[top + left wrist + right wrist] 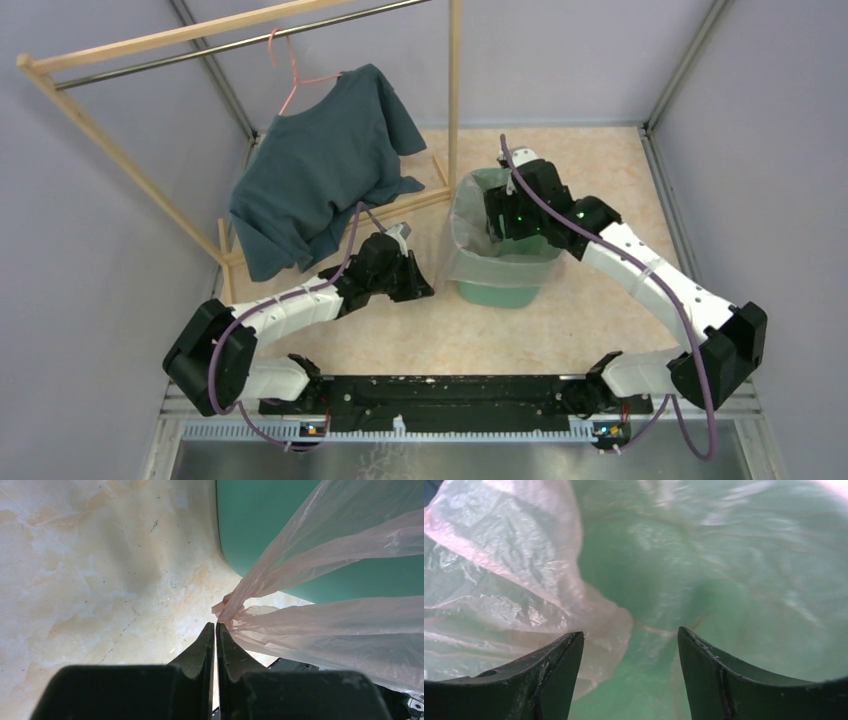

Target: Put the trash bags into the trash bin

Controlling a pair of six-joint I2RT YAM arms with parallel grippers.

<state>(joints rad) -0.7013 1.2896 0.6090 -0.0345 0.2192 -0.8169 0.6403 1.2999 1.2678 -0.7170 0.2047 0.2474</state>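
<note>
The mint-green trash bin (500,292) stands upright right of centre. The pale-pink translucent trash bag (462,250) is draped over its rim and down its left side. My left gripper (428,285) sits low beside the bin's left wall. In the left wrist view it (216,625) is shut, with a bunched corner of the bag (340,625) pinched at the very tips and film stretched taut toward the bin (260,525). My right gripper (503,222) reaches into the bin's mouth. It (630,635) is open with nothing between its fingers, above bag film (499,580) lining the green inside (734,580).
A dark teal shirt (320,180) hangs on a pink hanger (290,80) from a wooden rack (455,90). The rack's post and foot stand just behind and left of the bin. Grey walls enclose the beige floor (590,320) on three sides.
</note>
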